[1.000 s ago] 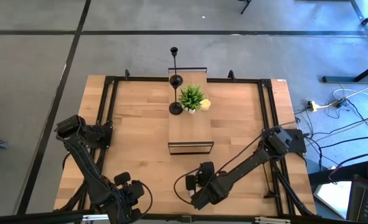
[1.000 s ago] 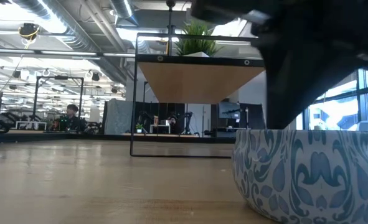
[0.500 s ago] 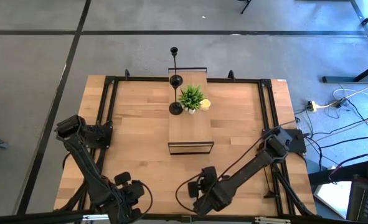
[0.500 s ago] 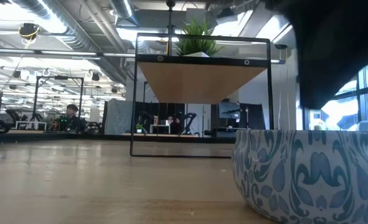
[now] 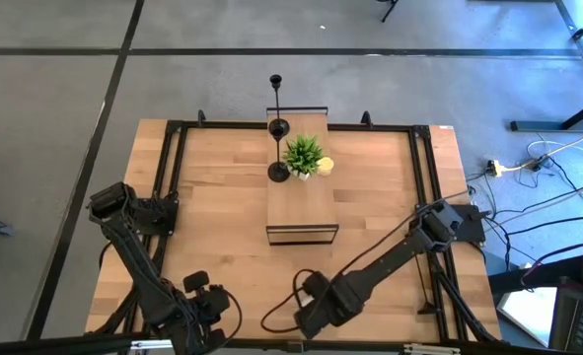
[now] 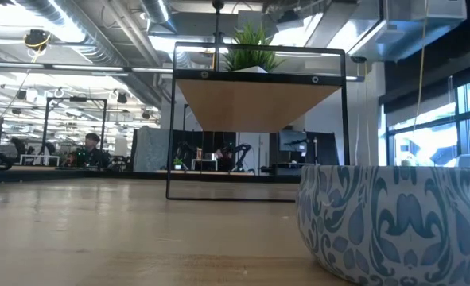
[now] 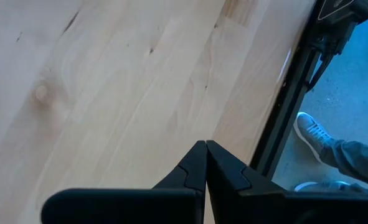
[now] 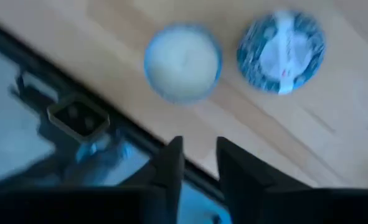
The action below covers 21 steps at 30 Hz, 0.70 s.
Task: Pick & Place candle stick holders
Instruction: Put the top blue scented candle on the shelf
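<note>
Fingers, high view: left gripper [image 5: 200, 308] parked at near table edge; right gripper [image 5: 306, 318] low at near edge, fingers not readable from above.
Holders, high view: two black holders [image 5: 277, 170] upright on shelf [image 5: 301, 207] at far middle of table, beside plant [image 5: 304, 155]; well apart from both grippers.
Handling, judged: thin metal rods, stiff, light, top-heavy, likely slippery; best taken mid-stem, kept upright.
Low view: shelf frame [image 6: 255, 119] with plant [image 6: 250, 49] on top; patterned bowl [image 6: 394, 222] close by; no gripper shows.
Left wrist view: fingers [image 7: 196, 171] pressed together, empty, over bare wood [image 7: 109, 81].
Right wrist view: fingers [image 8: 171, 163] slightly parted, holding nothing; two blue cups [image 8: 182, 61] on wood beyond them.
Arm pose: right arm stretched low across table toward near edge; left arm folded at its corner.
</note>
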### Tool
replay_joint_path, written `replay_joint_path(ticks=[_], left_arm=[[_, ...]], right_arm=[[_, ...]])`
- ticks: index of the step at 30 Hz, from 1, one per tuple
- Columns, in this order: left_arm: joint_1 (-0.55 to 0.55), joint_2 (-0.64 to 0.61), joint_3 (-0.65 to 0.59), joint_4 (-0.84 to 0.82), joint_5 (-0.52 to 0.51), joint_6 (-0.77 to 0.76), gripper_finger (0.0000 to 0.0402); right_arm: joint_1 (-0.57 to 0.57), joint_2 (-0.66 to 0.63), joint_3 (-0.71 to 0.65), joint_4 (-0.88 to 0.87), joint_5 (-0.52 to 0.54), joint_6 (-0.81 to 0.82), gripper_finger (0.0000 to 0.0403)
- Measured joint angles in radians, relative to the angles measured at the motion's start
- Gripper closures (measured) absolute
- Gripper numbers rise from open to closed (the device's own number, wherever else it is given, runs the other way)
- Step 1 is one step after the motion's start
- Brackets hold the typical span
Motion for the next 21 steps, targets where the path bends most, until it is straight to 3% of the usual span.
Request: replay_joint_path(ticks=[5,12,16,21], left_arm=[[0.000,0.000,0.000,0.000,-0.010,-0.001,0.0400],[-0.001,0.000,0.000,0.018,-0.056,-0.017,0.0400],[-0.001,0.000,0.000,0.029,-0.077,-0.017,0.0400],[-0.001,0.000,0.000,0.030,-0.084,-0.025,0.0400]], right_arm=[[-0.013,0.000,0.000,-0.076,-0.058,-0.054,0.0214],[-0.050,-0.002,-0.015,-0.207,-0.101,0.079,0.0111],[-0.070,-0.002,-0.015,-0.153,-0.074,0.113,0.0080],[-0.088,-0.002,-0.018,-0.156,-0.039,0.134,0.0073]])
